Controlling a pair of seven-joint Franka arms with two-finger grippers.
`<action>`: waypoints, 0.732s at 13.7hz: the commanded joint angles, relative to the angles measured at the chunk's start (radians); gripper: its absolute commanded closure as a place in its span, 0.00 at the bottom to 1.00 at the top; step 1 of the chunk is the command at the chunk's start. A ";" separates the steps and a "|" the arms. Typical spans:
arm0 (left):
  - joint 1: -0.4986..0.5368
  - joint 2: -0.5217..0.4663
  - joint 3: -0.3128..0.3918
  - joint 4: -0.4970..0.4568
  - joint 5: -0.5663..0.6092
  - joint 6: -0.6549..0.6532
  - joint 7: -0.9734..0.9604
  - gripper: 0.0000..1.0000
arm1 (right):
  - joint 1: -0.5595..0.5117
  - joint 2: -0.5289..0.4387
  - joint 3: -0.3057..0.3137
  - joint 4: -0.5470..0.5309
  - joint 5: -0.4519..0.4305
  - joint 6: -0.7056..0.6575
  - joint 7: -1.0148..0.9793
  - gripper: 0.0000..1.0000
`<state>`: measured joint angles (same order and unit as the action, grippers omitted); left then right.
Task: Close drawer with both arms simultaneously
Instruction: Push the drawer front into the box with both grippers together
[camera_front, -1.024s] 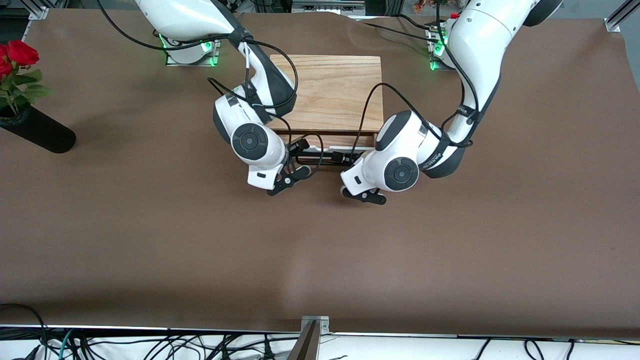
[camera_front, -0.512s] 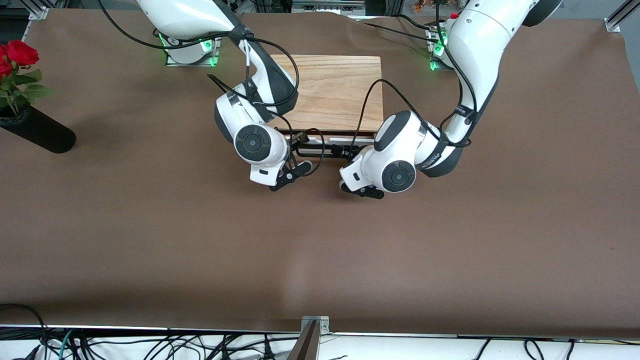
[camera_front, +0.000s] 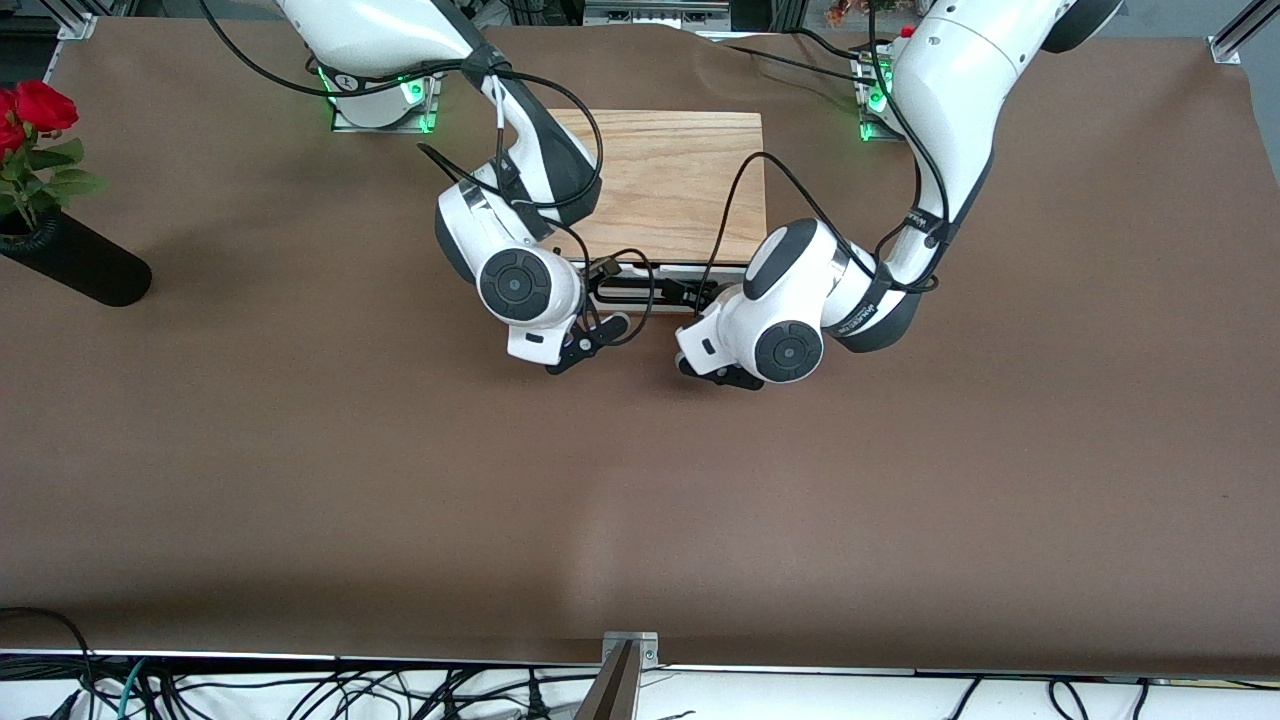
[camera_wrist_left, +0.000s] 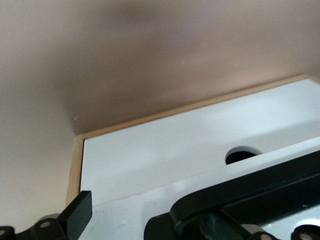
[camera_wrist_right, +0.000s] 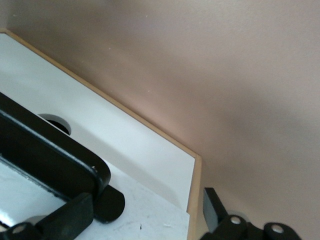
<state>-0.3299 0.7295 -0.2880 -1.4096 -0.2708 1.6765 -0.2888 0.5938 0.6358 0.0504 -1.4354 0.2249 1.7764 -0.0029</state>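
Note:
The light-wood box (camera_front: 665, 180) stands at mid-table between the arm bases. Its drawer (camera_front: 665, 271) is almost fully in, and only a thin strip of white front and the black wire handle (camera_front: 650, 296) show. My right gripper (camera_front: 600, 292) is at the end of the front toward the right arm. My left gripper (camera_front: 700, 296) is at the end toward the left arm. In the left wrist view the gripper (camera_wrist_left: 145, 220) is open against the white front (camera_wrist_left: 165, 150), one finger (camera_wrist_left: 75, 215) at the panel's edge. In the right wrist view the gripper (camera_wrist_right: 145, 220) is open, one finger (camera_wrist_right: 215, 210) just past the edge of the front (camera_wrist_right: 125, 145).
A black vase (camera_front: 75, 262) with red roses lies near the table's edge at the right arm's end. Black cables hang over the box's front. Brown table (camera_front: 640, 480) spreads nearer the camera.
Both grippers have moved toward the box, pushing the drawer in. The strip of wooden tray seen before is now hidden under the box top.

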 joint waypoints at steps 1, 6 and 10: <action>-0.006 -0.004 0.009 -0.020 -0.030 -0.029 0.014 0.00 | 0.003 -0.004 0.009 0.007 0.042 -0.031 -0.008 0.00; -0.008 0.001 0.009 -0.017 -0.030 -0.029 0.014 0.00 | 0.003 -0.004 0.009 0.007 0.042 -0.055 -0.009 0.00; -0.006 -0.001 0.009 -0.012 -0.030 -0.029 0.014 0.00 | 0.003 -0.001 0.009 0.006 0.048 -0.069 -0.008 0.00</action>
<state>-0.3309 0.7310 -0.2886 -1.4112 -0.2774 1.6578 -0.2888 0.5942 0.6365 0.0521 -1.4352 0.2433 1.7624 -0.0028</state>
